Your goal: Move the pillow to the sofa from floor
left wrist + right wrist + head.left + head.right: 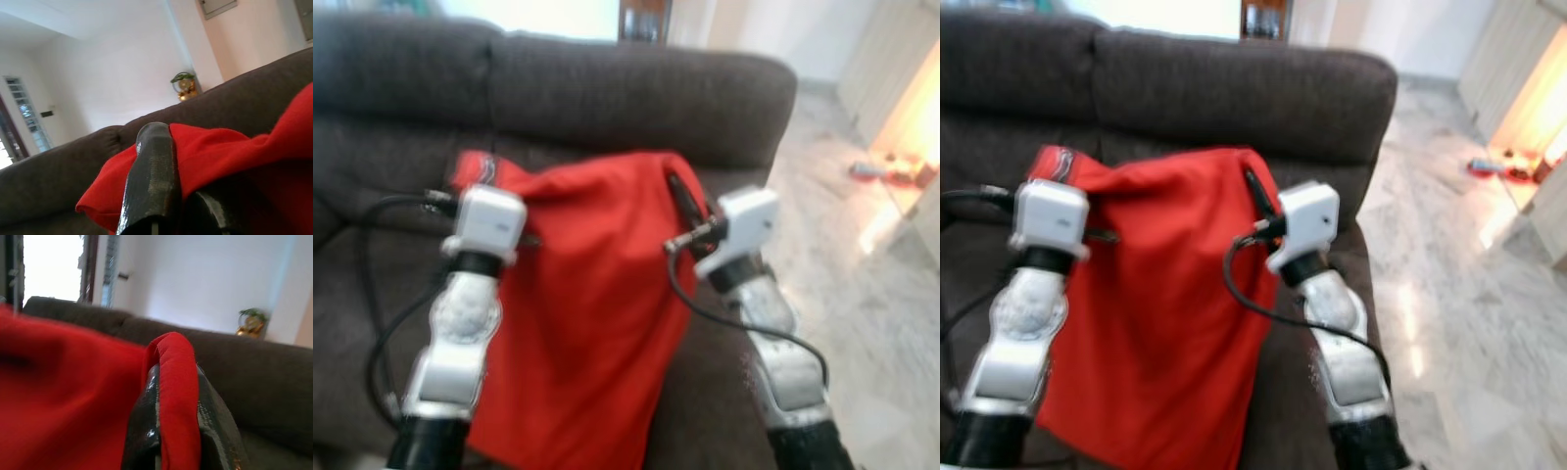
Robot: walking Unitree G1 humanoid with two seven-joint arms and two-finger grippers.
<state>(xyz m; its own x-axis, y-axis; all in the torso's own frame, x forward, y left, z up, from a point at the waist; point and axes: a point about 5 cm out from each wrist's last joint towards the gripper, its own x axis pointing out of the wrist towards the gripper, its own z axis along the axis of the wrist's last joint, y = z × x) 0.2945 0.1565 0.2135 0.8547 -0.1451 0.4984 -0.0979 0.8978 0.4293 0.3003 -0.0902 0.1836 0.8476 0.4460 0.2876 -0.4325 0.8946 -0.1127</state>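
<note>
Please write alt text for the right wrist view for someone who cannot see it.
Two black fingers pinch a fold of the red pillow, whose cloth covers the near side. Behind stands the dark sofa back, a white wall and a small plant.

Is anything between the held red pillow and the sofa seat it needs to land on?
Nothing visible. The red fabric pillow hangs from the left gripper and right gripper, both shut on its top edge, directly before the dark brown fabric sofa.
</note>
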